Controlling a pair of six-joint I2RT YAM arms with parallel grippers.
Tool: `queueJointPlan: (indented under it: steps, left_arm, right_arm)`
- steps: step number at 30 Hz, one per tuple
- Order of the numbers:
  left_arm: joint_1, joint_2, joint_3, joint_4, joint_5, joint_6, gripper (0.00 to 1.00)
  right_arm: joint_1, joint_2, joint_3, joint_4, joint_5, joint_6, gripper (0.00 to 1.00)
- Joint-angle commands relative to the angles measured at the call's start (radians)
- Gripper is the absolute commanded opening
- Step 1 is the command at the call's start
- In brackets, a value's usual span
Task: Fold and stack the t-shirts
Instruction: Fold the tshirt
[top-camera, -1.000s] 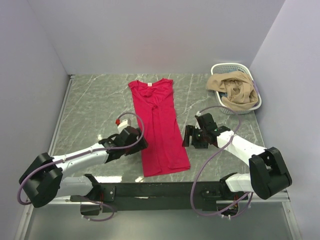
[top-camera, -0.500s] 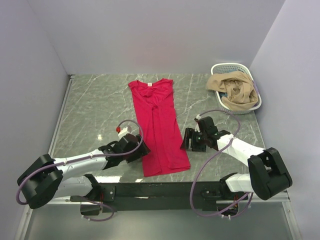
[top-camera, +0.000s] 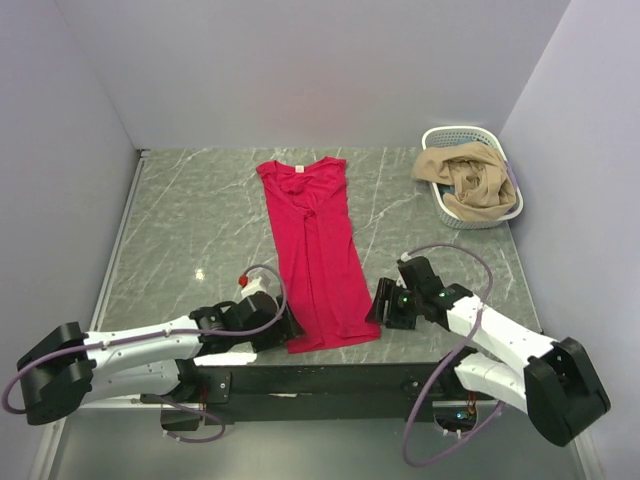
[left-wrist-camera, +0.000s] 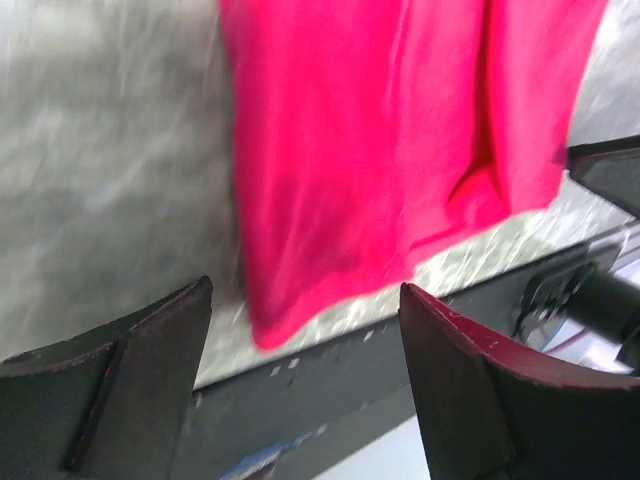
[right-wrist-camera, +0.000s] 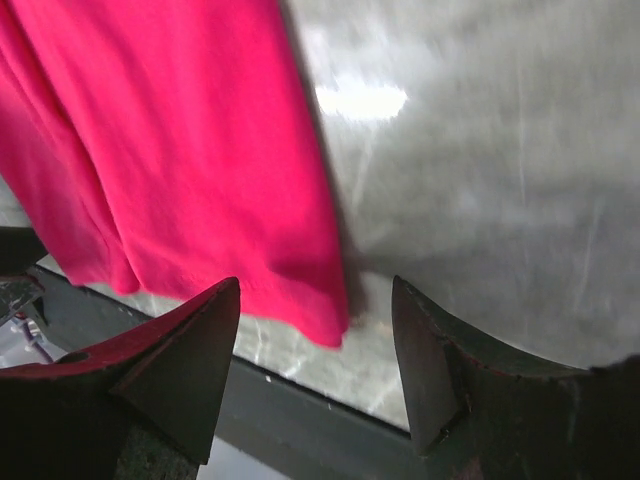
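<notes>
Table (top-camera: 200, 210): grey marbled top, enclosed by pale walls on three sides.

Red t-shirt (top-camera: 318, 260): lies flat at the table's centre as a long narrow strip running from 12 o'clock to 6 o'clock, collar at the far end, hem near the front edge. Sides appear folded inward; a crease runs down the middle.

Left arm (top-camera: 140, 345): stretched low along the near edge from 8 o'clock toward the hem's left corner. Right arm (top-camera: 500, 340): reaches in from 4 o'clock toward the hem's right corner.

Basket (top-camera: 440, 135): white lattice, at 2 o'clock in the far corner, well apart from the shirt. Tan cloth (top-camera: 465, 180) is heaped in it and spills over the rim.

Left gripper (left-wrist-camera: 305, 300): at 7 o'clock, just beside the hem's left corner – jaws wide, nothing clamped. Right gripper (right-wrist-camera: 315, 290): at 5 o'clock, just beside the right corner – jaws apart, the corner showing in the gap; contact with the cloth cannot be told.

Neck label (top-camera: 297, 168): small, white, inside the collar at 12 o'clock.
</notes>
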Motion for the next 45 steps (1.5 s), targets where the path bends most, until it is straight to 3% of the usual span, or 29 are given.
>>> queueJointPlan:
  steps: [1,8,19,22,26,29,32,33,34,40,45]
  left_arm:
    - [-0.037,-0.053,-0.038,-0.145,-0.003,-0.063,0.82]
    - [-0.054,0.002,-0.044,-0.082,-0.009,-0.080,0.81]
    - [-0.080,0.133,-0.030,0.024,-0.015,-0.097,0.74]
    - [-0.083,0.121,-0.044,0.027,-0.011,-0.103,0.72]
    - [-0.085,0.090,-0.050,-0.005,-0.023,-0.114,0.67]
    - [-0.086,0.069,-0.058,-0.010,-0.026,-0.118,0.54]
    - [-0.086,0.064,-0.052,-0.013,-0.034,-0.109,0.25]
    - [-0.086,0.067,-0.045,-0.014,-0.035,-0.103,0.08]
    - [-0.088,0.081,-0.027,-0.020,-0.038,-0.089,0.01]
    - [-0.100,0.101,0.051,-0.108,-0.047,-0.046,0.01]
    - [-0.105,0.046,0.093,-0.211,-0.026,-0.023,0.01]
  right_arm:
    - [0.031,-0.066,-0.021,-0.116,0.036,0.064,0.69]
    - [0.068,-0.057,-0.060,-0.053,0.003,0.093,0.60]
    - [0.086,0.031,-0.052,0.027,0.018,0.083,0.53]
    - [0.086,0.038,-0.055,0.038,0.015,0.080,0.48]
    - [0.086,0.045,-0.054,0.047,0.010,0.071,0.30]
    - [0.086,0.038,-0.052,0.051,-0.002,0.063,0.15]
    - [0.086,0.022,-0.051,0.059,-0.023,0.051,0.03]
    - [0.086,0.003,-0.054,0.062,-0.033,0.048,0.00]
    - [0.088,-0.008,-0.054,0.065,-0.040,0.043,0.00]
    - [0.115,-0.060,-0.023,-0.013,-0.074,-0.009,0.00]
    - [0.221,-0.078,0.026,-0.122,-0.079,-0.022,0.00]
